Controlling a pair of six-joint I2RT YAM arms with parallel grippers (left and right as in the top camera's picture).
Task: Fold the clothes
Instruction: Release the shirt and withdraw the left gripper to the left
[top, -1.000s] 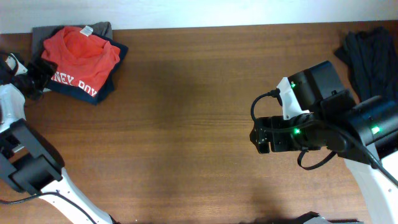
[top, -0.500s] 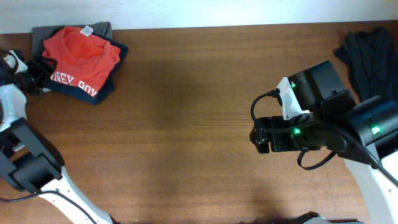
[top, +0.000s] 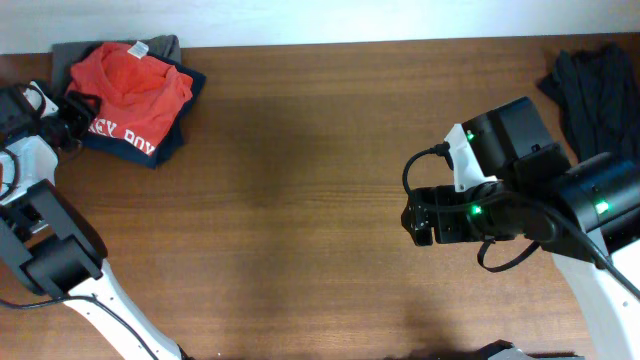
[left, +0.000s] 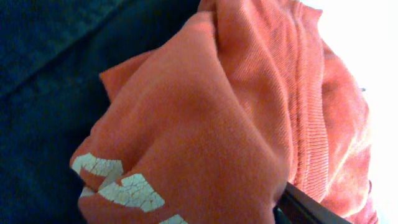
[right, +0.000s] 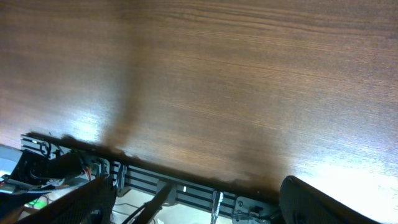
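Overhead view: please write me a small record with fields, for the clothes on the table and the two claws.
top item: folded red-orange cotton T-shirt with white lettering, far left corner
under it: dark blue garment, grey garment
crumpled: black cloth heap, far right corner
left claw: at the shirt's left edge; grip unclear
right claw: open, empty, over bare brown wooden table

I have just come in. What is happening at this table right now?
The left gripper is at the edge of the folded red-orange T-shirt, which lies on a dark blue garment at a corner of the table. Its camera shows cloth right up close, but whether it grips is unclear. The right gripper hovers open and empty over bare wood. A dark pile of clothes lies at the other end.
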